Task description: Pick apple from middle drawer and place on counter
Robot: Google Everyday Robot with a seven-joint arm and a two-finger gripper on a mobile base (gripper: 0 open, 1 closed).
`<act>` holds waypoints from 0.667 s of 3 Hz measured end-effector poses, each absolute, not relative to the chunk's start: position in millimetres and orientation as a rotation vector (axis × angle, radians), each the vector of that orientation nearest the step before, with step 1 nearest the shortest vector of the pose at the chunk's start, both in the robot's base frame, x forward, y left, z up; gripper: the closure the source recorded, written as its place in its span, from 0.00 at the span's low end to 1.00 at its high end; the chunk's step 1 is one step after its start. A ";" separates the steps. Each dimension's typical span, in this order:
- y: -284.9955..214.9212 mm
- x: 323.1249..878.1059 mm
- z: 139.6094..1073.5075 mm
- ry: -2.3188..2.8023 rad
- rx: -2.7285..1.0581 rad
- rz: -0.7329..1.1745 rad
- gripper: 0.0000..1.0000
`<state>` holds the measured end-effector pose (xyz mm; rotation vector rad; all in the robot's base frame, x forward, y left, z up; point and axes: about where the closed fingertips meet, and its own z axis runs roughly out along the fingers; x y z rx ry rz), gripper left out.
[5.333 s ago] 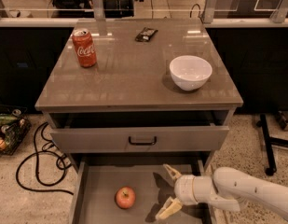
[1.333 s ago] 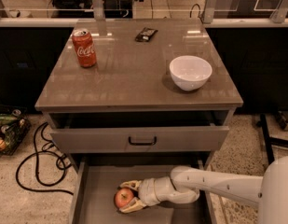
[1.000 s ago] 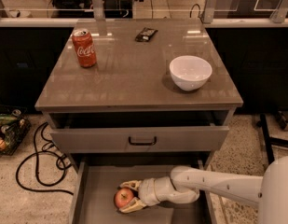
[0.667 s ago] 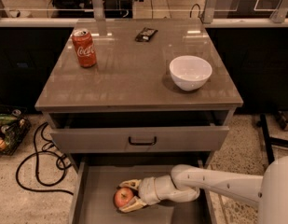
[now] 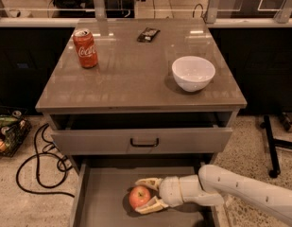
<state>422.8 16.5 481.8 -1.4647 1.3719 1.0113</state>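
Note:
The apple [image 5: 139, 196] is small, red with yellowish patches, and sits low in the open middle drawer [image 5: 103, 200], a grey tray at the bottom of the view. My gripper [image 5: 144, 196] reaches in from the right on a white arm. Its two pale fingers [image 5: 149, 182] close on the apple from behind and in front. The apple is at or just above the drawer floor. The counter [image 5: 131, 70] is the glossy grey-brown top above.
On the counter stand a red soda can [image 5: 85, 48] at the left, a white bowl [image 5: 193, 73] at the right and a dark packet [image 5: 148, 34] at the back. The upper drawer front [image 5: 112, 141] with a black handle overhangs the open drawer. Cables [image 5: 37, 167] lie on the floor at the left.
My gripper went from open beside the apple to closed around it. In the last moment gripper and apple have shifted slightly right and up together.

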 end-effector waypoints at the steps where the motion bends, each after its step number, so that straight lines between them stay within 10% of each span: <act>1: -22.6 397.8 521.7 1.362 -1.417 0.979 1.00; 2: -62.6 373.0 556.0 1.378 -1.366 0.912 1.00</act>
